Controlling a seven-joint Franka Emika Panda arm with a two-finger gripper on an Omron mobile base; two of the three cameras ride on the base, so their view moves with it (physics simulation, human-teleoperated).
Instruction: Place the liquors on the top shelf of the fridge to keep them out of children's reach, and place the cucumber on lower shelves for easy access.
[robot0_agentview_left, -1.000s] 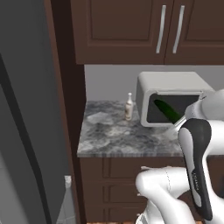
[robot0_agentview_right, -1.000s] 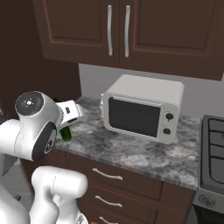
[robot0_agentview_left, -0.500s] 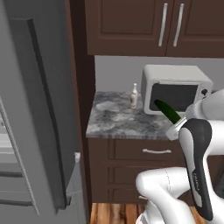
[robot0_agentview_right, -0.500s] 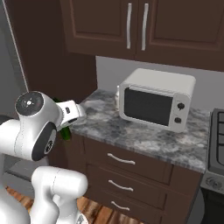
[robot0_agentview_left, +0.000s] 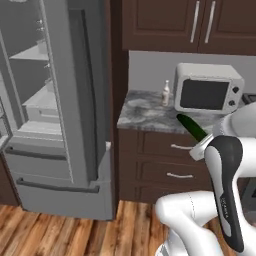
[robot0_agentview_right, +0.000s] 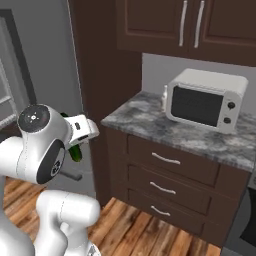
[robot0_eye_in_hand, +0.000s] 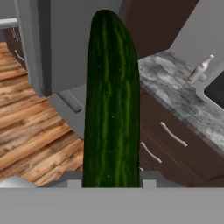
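Centre of hand view: jaws clamped on slender dark green cucumber. Open grey fridge upper left; long cucumber may clip its door when swung in.

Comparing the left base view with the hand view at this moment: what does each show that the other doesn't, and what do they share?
Left base view alone: the fridge interior past its open door, with the thin top shelf and the boxy lower shelves beneath, plus the whole microwave and the upper cabinets.

Hand view alone: the cucumber close up, and a broad stretch of wood floor.

Both: the cucumber, the cream-white bottle standing on the granite counter, and the drawers below.
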